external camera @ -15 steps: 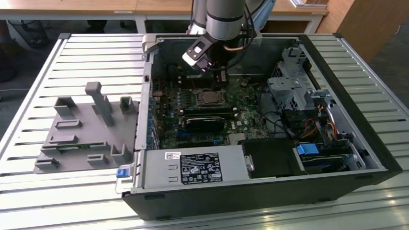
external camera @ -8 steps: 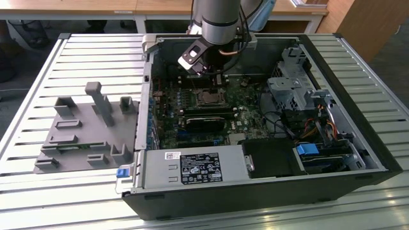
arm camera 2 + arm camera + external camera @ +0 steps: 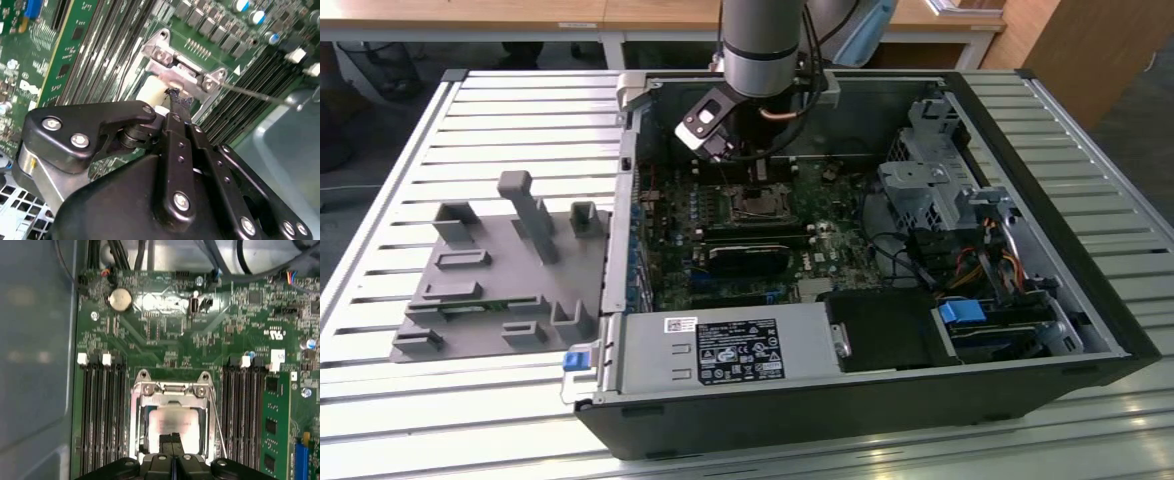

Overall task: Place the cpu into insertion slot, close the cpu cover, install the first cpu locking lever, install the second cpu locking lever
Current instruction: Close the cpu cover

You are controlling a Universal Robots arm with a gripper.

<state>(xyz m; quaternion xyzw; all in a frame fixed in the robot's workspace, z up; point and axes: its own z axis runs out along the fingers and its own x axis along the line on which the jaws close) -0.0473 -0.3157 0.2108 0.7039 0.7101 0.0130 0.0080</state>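
In the first wrist view the cpu (image 3: 172, 421) lies pale and silvery in the insertion slot (image 3: 135, 427). The cpu cover (image 3: 172, 401) lies flat over it as a metal frame, with the chip showing through its window. My gripper (image 3: 172, 438) is shut, and its black fingertips rest together over the chip's near edge. The second wrist view shows the gripper (image 3: 175, 96) with its tips at the cover's hinge plate (image 3: 176, 70). A thin locking lever (image 3: 218, 426) runs along one side of the socket, slightly splayed out. In the exterior view the gripper (image 3: 750, 168) hangs just above the insertion slot (image 3: 757, 206).
Long black memory slots (image 3: 102, 415) flank the socket on both sides, and a green card (image 3: 277, 430) stands beyond them. A coin battery (image 3: 120, 300) sits farther up the board. In the exterior view a grey fixture (image 3: 500, 270) lies at the left of the case (image 3: 1067, 250).
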